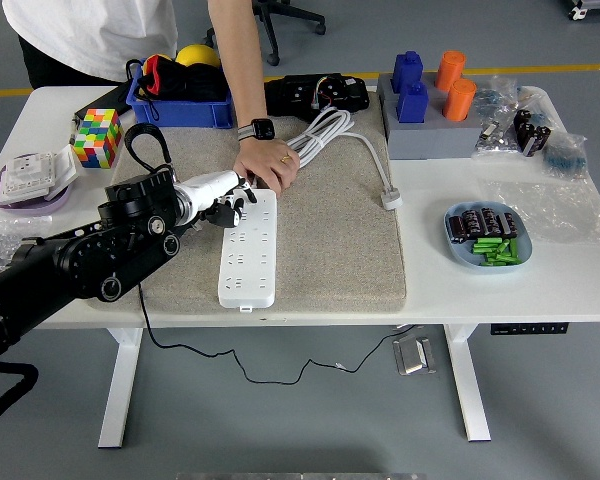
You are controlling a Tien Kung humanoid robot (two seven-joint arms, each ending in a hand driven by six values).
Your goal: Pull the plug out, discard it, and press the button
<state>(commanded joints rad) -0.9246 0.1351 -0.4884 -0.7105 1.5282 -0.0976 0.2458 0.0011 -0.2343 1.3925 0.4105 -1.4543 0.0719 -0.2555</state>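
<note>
A white table [540,280] stands on a grey floor, with a beige fabric mat [330,240] covering its middle. On the mat lies a long white power strip [248,250], smooth plastic, tilted slightly, its near end close to the mat's front edge. The left hand [223,202] reaches its far end, black fingers curled at the strip's top left; whether they clamp anything cannot be told. A person's hand [267,166] presses the same end. The mat's right half is open; a white cable [355,140] loops there.
</note>
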